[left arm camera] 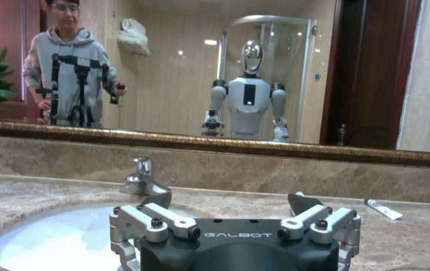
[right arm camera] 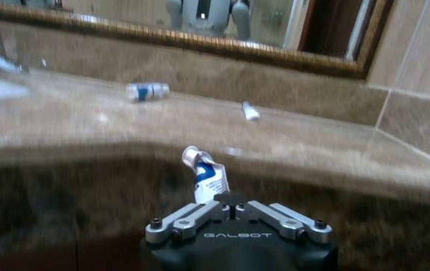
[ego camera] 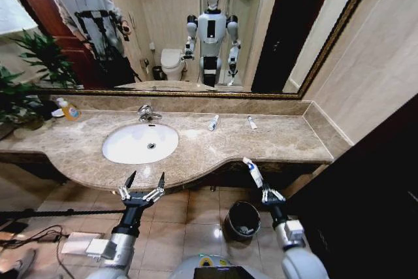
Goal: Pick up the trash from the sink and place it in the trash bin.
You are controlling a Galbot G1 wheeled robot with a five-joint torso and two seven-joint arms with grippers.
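right gripper (ego camera: 263,190): clamped on a white tube (ego camera: 253,173), long axis upright
trash bin (ego camera: 242,220): just below, slightly left
left gripper (ego camera: 143,183): wide open, empty, at counter's front edge

A bathroom: marble vanity with sink (ego camera: 124,151), faucet (ego camera: 146,114), wall mirror (ego camera: 274,24) reflecting a toilet (ego camera: 173,63).

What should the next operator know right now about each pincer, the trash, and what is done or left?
Right pincer: shut on a white and blue tube, held in front of the counter edge, above the black trash bin on the floor.
Left pincer: open, empty, before the sink.
Two small tubes lie on the marble counter near the mirror.
Done: one tube picked up.
Left: drop it in the bin, then collect the two tubes.
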